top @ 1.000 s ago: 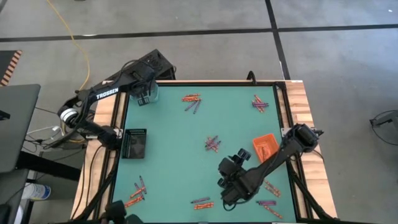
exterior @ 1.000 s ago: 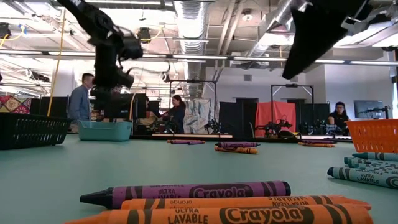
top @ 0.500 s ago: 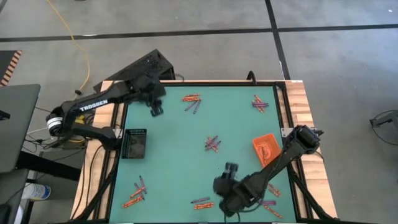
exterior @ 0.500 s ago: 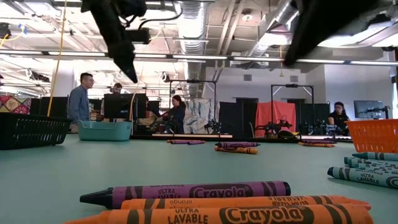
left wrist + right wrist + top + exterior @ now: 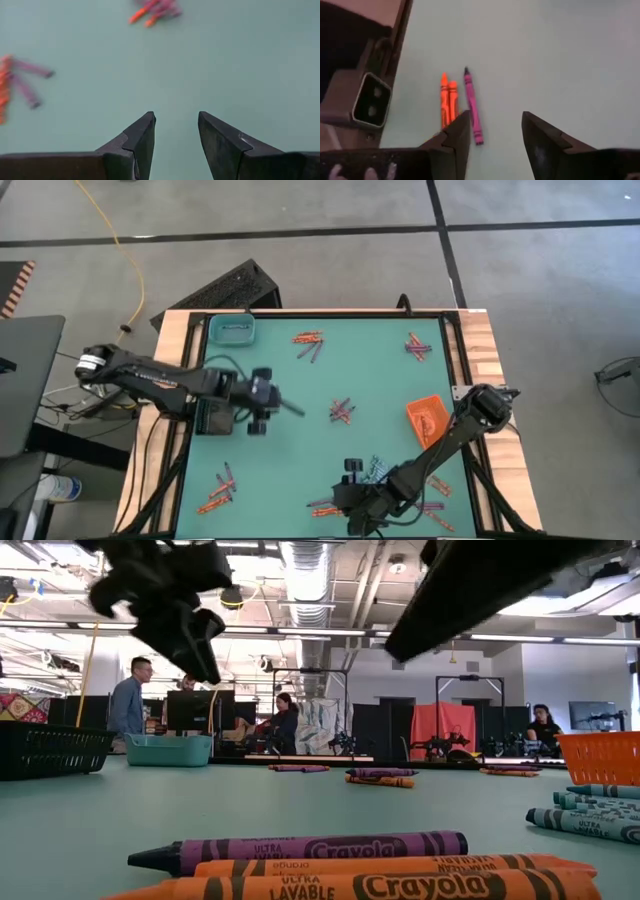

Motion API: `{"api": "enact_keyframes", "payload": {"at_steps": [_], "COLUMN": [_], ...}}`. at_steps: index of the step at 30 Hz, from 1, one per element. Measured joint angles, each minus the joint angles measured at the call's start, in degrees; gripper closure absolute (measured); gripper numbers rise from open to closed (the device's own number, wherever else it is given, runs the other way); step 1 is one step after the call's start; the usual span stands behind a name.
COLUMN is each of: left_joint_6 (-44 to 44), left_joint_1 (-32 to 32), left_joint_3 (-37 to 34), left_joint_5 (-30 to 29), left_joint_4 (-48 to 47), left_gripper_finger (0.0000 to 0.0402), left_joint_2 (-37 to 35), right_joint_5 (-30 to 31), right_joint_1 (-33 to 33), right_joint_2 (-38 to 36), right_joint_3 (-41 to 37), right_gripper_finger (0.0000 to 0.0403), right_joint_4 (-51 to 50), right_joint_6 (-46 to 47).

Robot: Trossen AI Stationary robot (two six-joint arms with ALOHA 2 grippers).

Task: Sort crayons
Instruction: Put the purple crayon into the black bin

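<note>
A green table (image 5: pixel 300 380) with a wooden edge carries scattered crayons (image 5: pixel 342 412). A teal tray (image 5: pixel 231 330) sits far left, a black tray (image 5: pixel 212 412) left, an orange tray (image 5: pixel 427 418) right.

Behind your table: grey concrete floor (image 5: pixel 300 210) with dark seams, exposed ceiling ducts (image 5: pixel 310 565), red screen (image 5: pixel 462 730), people at desks.

Green worktop (image 5: pixel 290 440): teal tray (image 5: pixel 230 330) upper left, black tray (image 5: pixel 212 416) at left, orange tray (image 5: pixel 426 418) at right; people (image 5: pixel 130 697) behind, low view

purple crayon (image 5: pixel 300 850), orange crayons (image 5: pixel 390 877), teal tray (image 5: pixel 168 749)
</note>
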Motion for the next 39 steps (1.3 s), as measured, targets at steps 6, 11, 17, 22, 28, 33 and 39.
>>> {"api": "enact_keyframes", "payload": {"at_steps": [6, 11, 17, 22, 28, 33, 39], "left_joint_6": [-2.75, -3.14, -4.32, -3.93, -3.87, -3.83, -2.63], "left_joint_1": [-9.44, -16.22, -22.15, -25.40, -26.88, -27.24, -27.24], "left_joint_3": [-6.52, -8.46, -8.57, -8.60, -8.60, -8.59, -8.60], "left_joint_5": [-0.80, -3.89, -6.77, -8.29, -10.38, -10.39, -10.38], "left_joint_4": [10.15, 14.01, 17.13, 19.72, 19.91, 20.01, 20.20], "left_gripper_finger": [0.0260, 0.0260, 0.0260, 0.0260, 0.0260, 0.0260, 0.0260], "left_joint_2": [-0.02, 0.02, 0.00, 0.00, 0.00, 0.00, 0.00], "right_joint_5": [-2.78, -3.07, -2.58, -2.56, -3.53, -5.02, -5.62], "right_joint_1": [-0.36, -0.36, -0.39, -0.87, -1.73, -2.37, -2.67], "right_joint_2": [4.16, 5.84, 5.84, 5.84, 6.53, 8.16, 8.51], "right_joint_3": [0.85, 1.46, 1.17, 0.43, 0.01, 0.45, 0.47], "right_gripper_finger": [0.0231, 0.0231, 0.0234, 0.0246, 0.0255, 0.0254, 0.0279], "right_joint_4": [1.64, 1.57, 0.66, 0.67, 1.91, 1.54, 1.20], "right_joint_6": [-1.66, -1.40, -1.70, -2.23, -2.77, -2.76, -2.82]}}
